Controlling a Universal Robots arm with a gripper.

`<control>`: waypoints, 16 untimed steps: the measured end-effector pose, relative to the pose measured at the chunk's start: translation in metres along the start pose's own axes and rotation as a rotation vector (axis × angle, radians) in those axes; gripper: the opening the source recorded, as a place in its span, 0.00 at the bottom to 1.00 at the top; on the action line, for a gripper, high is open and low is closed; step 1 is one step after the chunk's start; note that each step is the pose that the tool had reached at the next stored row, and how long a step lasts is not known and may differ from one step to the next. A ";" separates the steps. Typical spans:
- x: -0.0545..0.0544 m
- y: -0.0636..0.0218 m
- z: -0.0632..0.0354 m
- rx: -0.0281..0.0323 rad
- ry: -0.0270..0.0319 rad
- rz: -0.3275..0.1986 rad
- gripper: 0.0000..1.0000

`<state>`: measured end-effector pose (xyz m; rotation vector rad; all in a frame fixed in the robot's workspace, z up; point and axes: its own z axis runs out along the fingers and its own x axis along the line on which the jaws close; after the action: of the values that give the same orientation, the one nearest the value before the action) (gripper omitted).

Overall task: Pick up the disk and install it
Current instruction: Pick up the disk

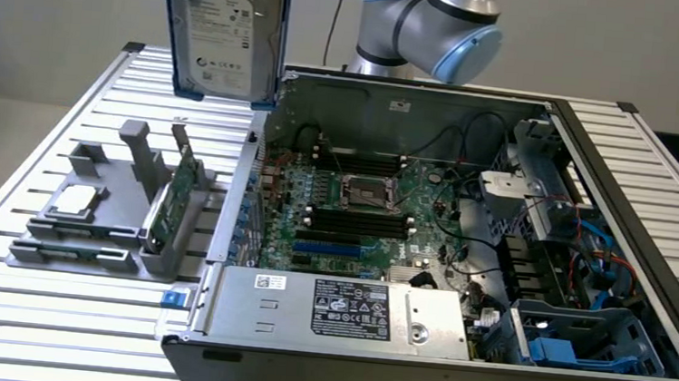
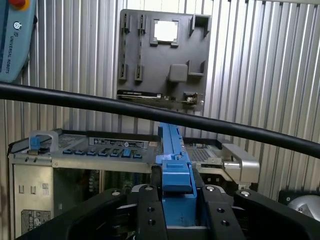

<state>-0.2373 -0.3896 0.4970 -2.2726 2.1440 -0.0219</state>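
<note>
I am watching the fingers (image 2: 150,212) pressing from both sides on the blue carrier edge of the disk (image 2: 174,167), so the gripper (image 2: 175,200) is clamped on it. In the wrist view the carrier rail is running straight away from the jaws, with a black cable (image 2: 150,112) crossing in front.

In the exterior view the disk (image 1: 225,31) is hanging in the air on end. Its long axis is standing upright and its white label is facing the camera, with blue rails down both long sides. I am seeing its lower edge well above the slatted table (image 1: 66,114). The rail on the exterior view's right is lining up with the top corner of the open computer case (image 1: 323,85); I cannot tell whether they are touching.

Below the disk the grey holder (image 1: 100,226) is sitting on the table, carrying the small chip (image 1: 78,200) and the green card (image 1: 176,187) standing upright. Bare slats are lying open towards the exterior view's left. The arm (image 1: 432,20) is rising behind the case.
</note>
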 end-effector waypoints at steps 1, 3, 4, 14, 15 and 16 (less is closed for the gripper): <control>0.002 -0.0026 0.0000 -0.0001 0.0000 0.000 0.33; 0.005 -0.0078 0.0002 0.0001 -0.0001 0.000 0.33; 0.006 -0.0104 0.0002 0.0000 0.0000 0.000 0.33; 0.022 -0.0315 -0.0007 0.0049 0.0003 -0.001 0.33; 0.023 -0.0332 -0.0007 0.0056 0.0004 -0.001 0.33; 0.024 -0.0340 -0.0006 0.0063 0.0003 -0.002 0.33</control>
<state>-0.2019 -0.4119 0.4983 -2.2710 2.1393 -0.0289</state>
